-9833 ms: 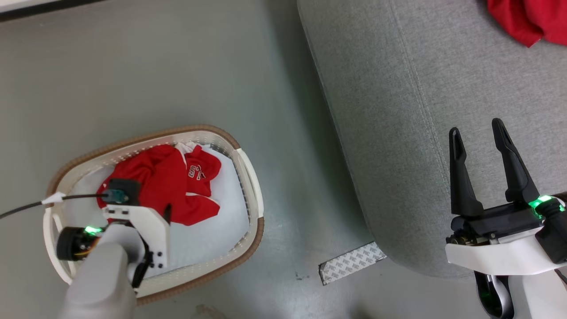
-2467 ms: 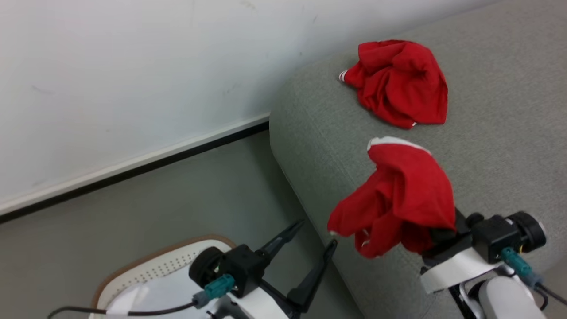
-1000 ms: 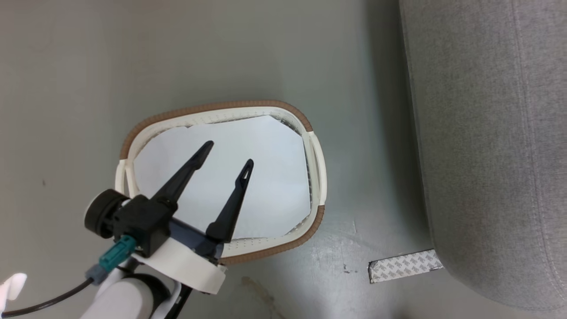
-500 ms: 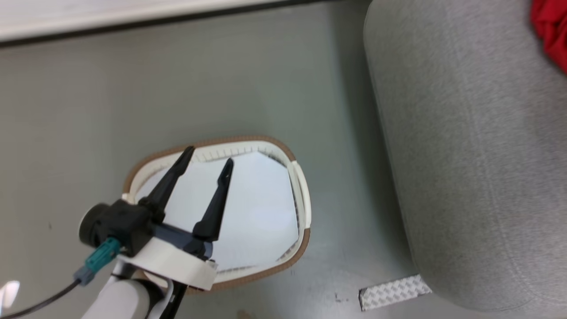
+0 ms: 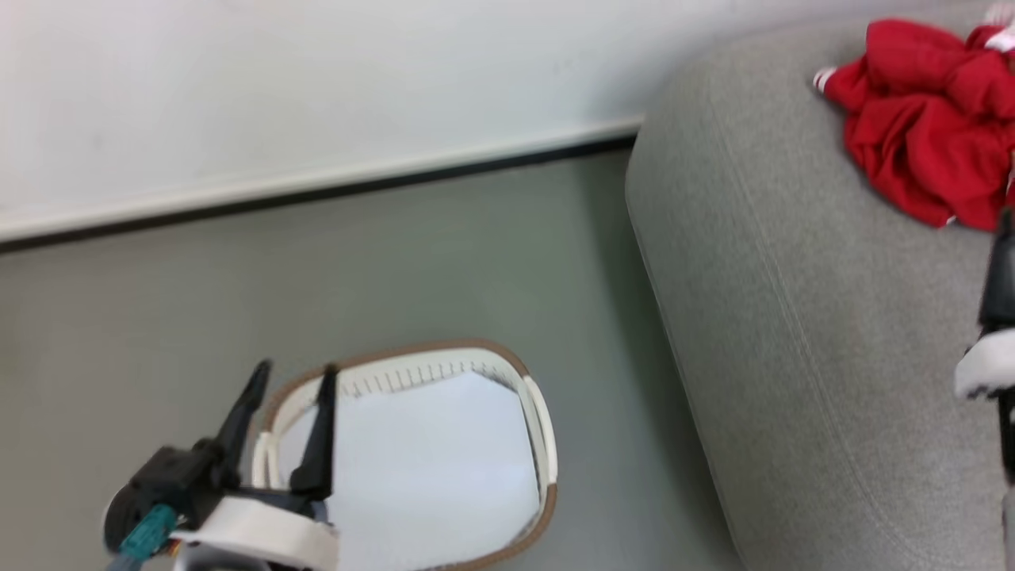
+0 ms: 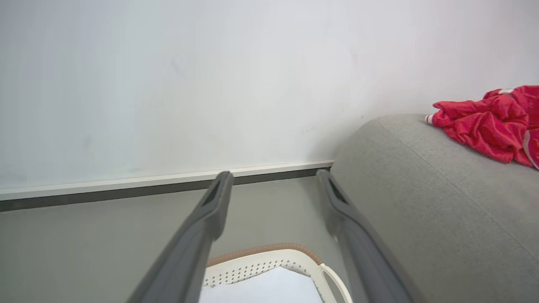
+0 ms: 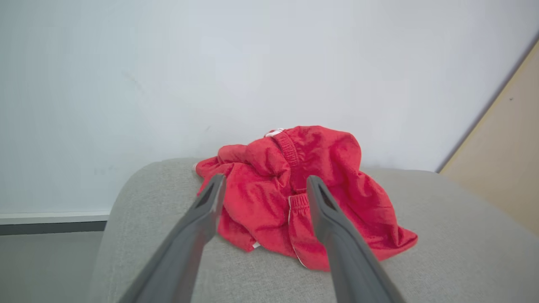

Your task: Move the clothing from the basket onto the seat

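The red clothing [image 5: 920, 135] lies in a crumpled heap on the grey seat [image 5: 793, 317], near its far corner by the wall. In the right wrist view the clothing [image 7: 341, 168] sits just beyond my right gripper [image 7: 265, 181], which is open with nothing between its fingers. A dark and white part of the right arm [image 5: 991, 349] shows at the head view's right edge. The basket [image 5: 547, 444] stands on the floor left of the seat, holding only a flat white sheet. My left gripper [image 5: 293, 381] is open and empty over the basket's left rim. In the left wrist view that gripper [image 6: 273, 173] points toward the wall.
A white wall with a dark baseboard [image 5: 317, 190] runs behind the basket and seat. Grey floor [image 5: 444, 270] lies between them. A beige panel [image 7: 505, 147] stands to the right behind the seat. The left wrist view also takes in the basket rim [image 6: 269, 250] and the clothing [image 6: 484, 122].
The head camera has tilted up, bringing the wall and the clothing on the seat into view. The garment my right gripper held earlier now lies on the seat, released. The left gripper stays open.
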